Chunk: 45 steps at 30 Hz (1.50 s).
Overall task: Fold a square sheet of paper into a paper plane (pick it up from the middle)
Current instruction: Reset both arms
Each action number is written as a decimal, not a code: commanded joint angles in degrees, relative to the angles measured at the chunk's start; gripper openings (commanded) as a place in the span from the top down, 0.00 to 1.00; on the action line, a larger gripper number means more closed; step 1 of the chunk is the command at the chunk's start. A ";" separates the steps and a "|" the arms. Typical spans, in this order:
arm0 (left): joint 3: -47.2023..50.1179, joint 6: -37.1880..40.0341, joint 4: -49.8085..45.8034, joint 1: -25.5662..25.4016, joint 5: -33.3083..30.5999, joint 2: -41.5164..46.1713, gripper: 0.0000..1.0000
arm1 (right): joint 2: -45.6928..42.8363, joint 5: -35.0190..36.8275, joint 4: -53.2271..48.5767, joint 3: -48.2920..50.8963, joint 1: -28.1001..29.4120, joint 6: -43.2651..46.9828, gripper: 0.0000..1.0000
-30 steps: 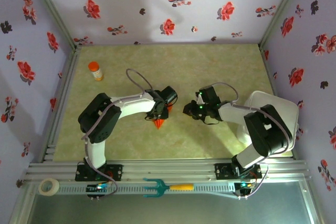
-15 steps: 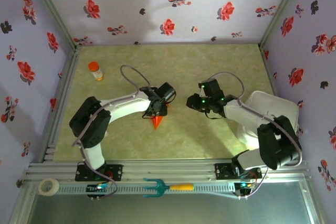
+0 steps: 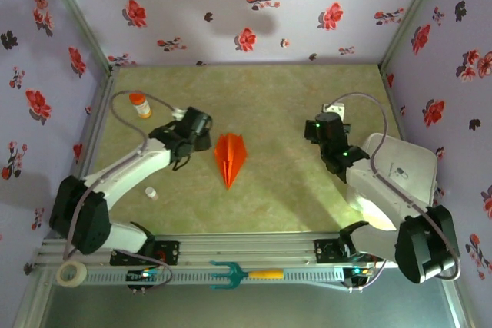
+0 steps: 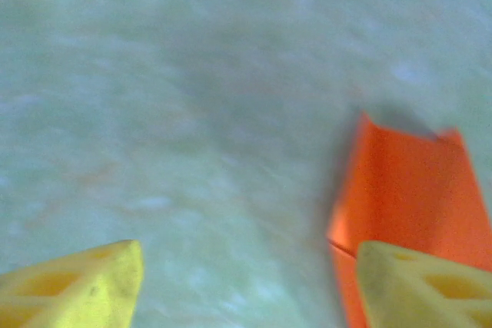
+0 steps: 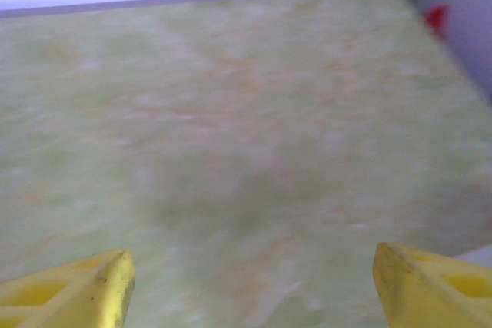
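Fig. We find the narrow, pointed orange-red paper plane (image 3: pixel 231 157) flat on the mottled green table (image 3: pixel 292 190), at 4 o'clock from the left gripper (image 3: pixel 198 130). That gripper and the right gripper (image 5: pixel 246 289) both gape wide, holding nothing.

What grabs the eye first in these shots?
The orange-red paper plane lies in the middle of the table, nose toward the near edge, ungripped. The left gripper hangs open just to its left. The right gripper, also open, sits farther off over bare surface.
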<state>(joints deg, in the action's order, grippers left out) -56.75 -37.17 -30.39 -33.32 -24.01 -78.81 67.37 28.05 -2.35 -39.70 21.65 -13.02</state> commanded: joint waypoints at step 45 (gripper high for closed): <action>35.48 33.48 83.97 32.36 8.57 -9.68 0.00 | 21.86 -16.91 52.73 17.31 -20.24 8.09 0.01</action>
<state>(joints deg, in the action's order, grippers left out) -20.95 -2.70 52.07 -1.32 -13.91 -88.66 89.27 9.47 49.84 -21.63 1.78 -3.64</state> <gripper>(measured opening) 0.997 0.992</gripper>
